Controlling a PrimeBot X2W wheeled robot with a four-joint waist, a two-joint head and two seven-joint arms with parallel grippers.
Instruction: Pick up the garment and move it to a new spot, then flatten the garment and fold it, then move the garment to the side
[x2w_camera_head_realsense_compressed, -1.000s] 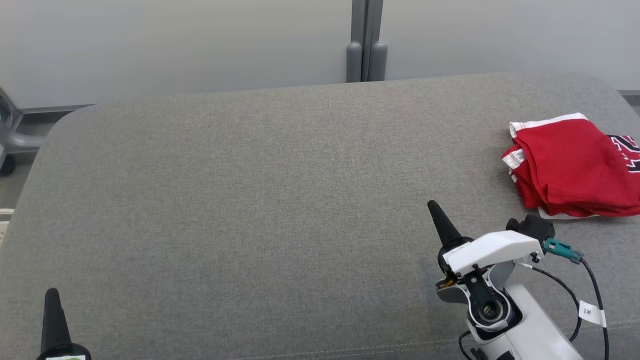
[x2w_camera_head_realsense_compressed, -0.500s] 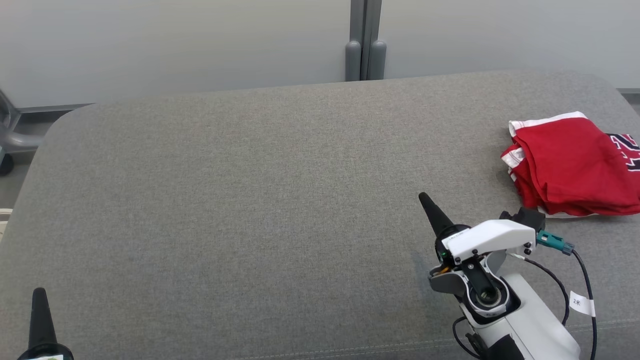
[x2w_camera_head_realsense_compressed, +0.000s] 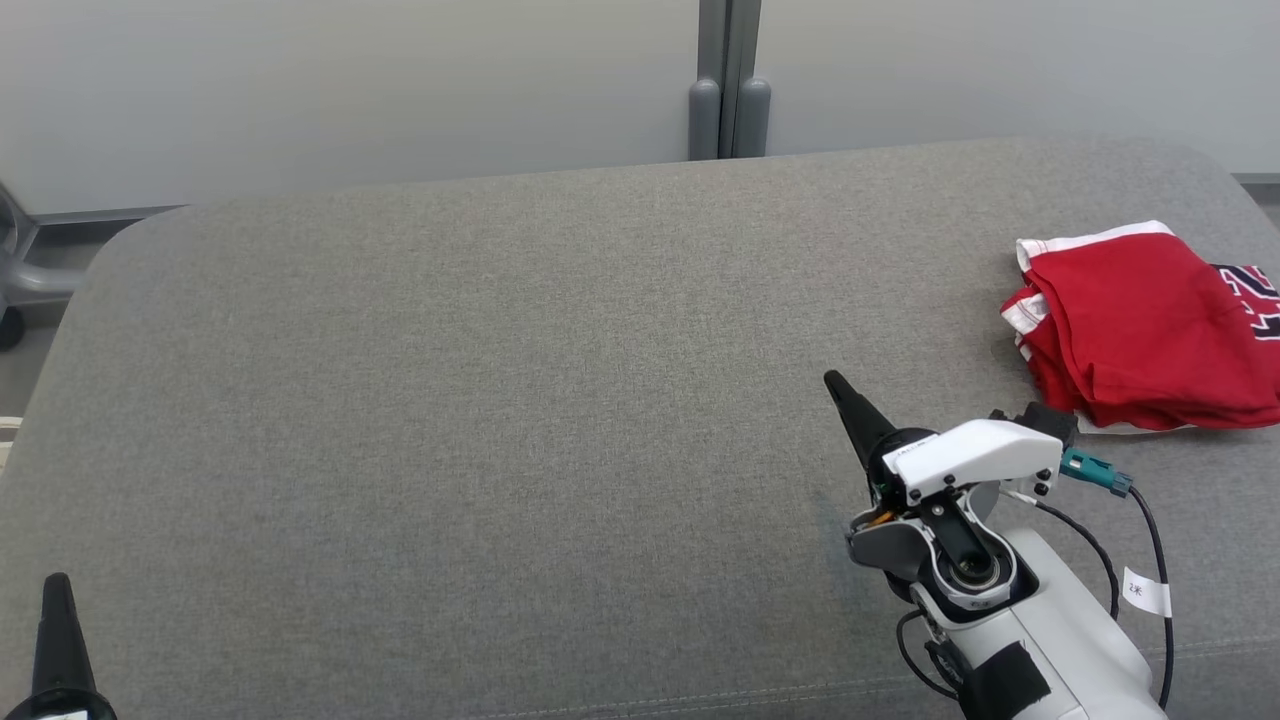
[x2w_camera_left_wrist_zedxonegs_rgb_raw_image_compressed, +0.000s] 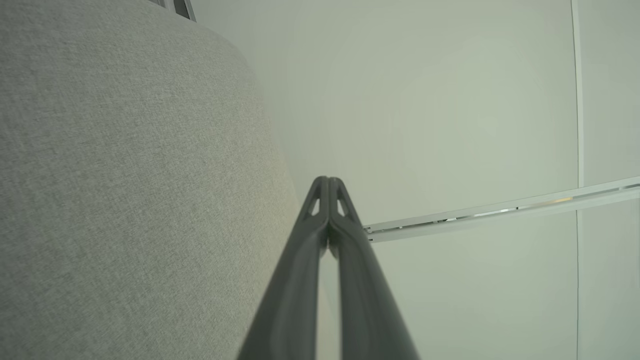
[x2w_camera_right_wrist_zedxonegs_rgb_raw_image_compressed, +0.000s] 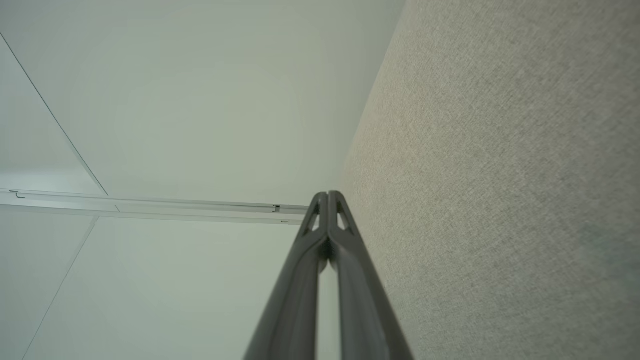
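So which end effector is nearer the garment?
The right end effector, close to the red garment; the left end effector is at the opposite, lower-left corner, far away.

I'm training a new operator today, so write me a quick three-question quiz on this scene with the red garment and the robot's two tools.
1. True or false: the red garment lies on the right part of the grey cushion.
2. Pick one: the right tool is A) shut on the garment, B) shut and holding nothing, C) wide open.
3. Fill in: in the head view, the left tool shows at the lower ___ corner.

Key: 1 true; 2 B; 3 left.
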